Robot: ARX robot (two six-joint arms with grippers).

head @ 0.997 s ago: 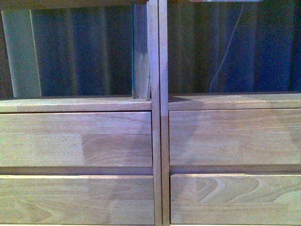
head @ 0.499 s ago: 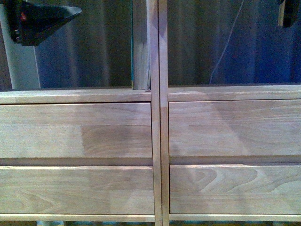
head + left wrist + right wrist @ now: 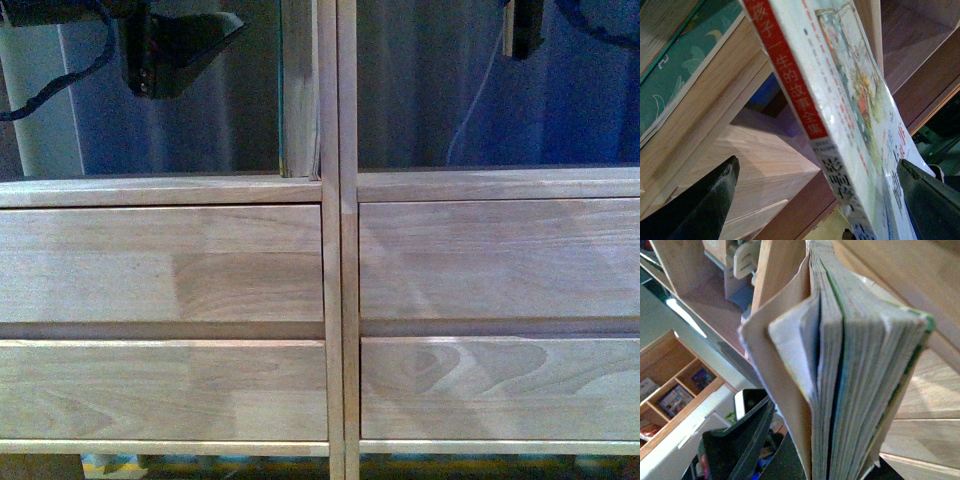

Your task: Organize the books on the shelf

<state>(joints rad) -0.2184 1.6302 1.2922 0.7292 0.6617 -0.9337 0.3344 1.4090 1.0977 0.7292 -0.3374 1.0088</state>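
The pale wood shelf (image 3: pixel 340 260) fills the front view, with two bays and drawer fronts below the open compartments. My left gripper (image 3: pixel 205 40) is high in the left bay and open. In its wrist view (image 3: pixel 817 162) the white-spined softcover (image 3: pixel 840 100) with red and dark print stands tilted between the two dark fingers (image 3: pixel 705 200), which stay apart from it. My right gripper (image 3: pixel 522 30) is high in the right bay, shut on the tan-covered book (image 3: pixel 850 380), seen page-edge on with its teal edge. Another tan, teal-edged book (image 3: pixel 298 90) stands upright against the left bay's right wall.
A centre post (image 3: pixel 338 100) divides the bays. A white cord (image 3: pixel 480 100) hangs behind the right bay. A pale pillar (image 3: pixel 40 110) shows behind the left bay. A teal patterned cover (image 3: pixel 680 65) lies against wood beside the softcover. A low wooden cubby unit (image 3: pixel 675 390) stands below.
The shelf has slid up in the front view. The left gripper has come further in toward the right, and the right gripper with its book has moved left into view.
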